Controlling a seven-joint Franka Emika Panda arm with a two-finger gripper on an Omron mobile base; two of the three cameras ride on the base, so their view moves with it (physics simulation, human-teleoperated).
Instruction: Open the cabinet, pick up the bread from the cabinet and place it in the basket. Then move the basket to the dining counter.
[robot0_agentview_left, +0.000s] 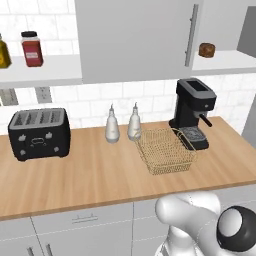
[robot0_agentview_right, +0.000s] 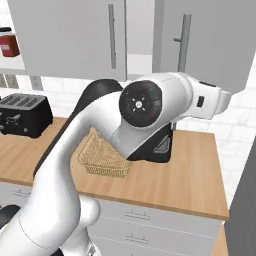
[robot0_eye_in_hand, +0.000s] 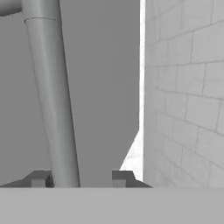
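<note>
Small dark-brown bread (robot0_agentview_left: 206, 49) on white cabinet shelf (robot0_agentview_left: 225, 61), tool (robot0_eye_in_hand: 81, 178) half-open astride bar handle (robot0_eye_in_hand: 51, 96)

1 basket (robot0_agentview_left: 165, 149), 1 bread (robot0_agentview_left: 206, 49), 2 bottles (robot0_agentview_left: 112, 126), 1 toaster (robot0_agentview_left: 39, 133)

A grey wall cabinet (robot0_agentview_left: 135, 40) with long bar handles has its right door swung open. A small dark-brown bread (robot0_agentview_left: 206, 49) bun sits on its white inner shelf. Below, a see-through golden wire basket (robot0_agentview_left: 165, 150) rests upright on the wooden worktop.
</note>
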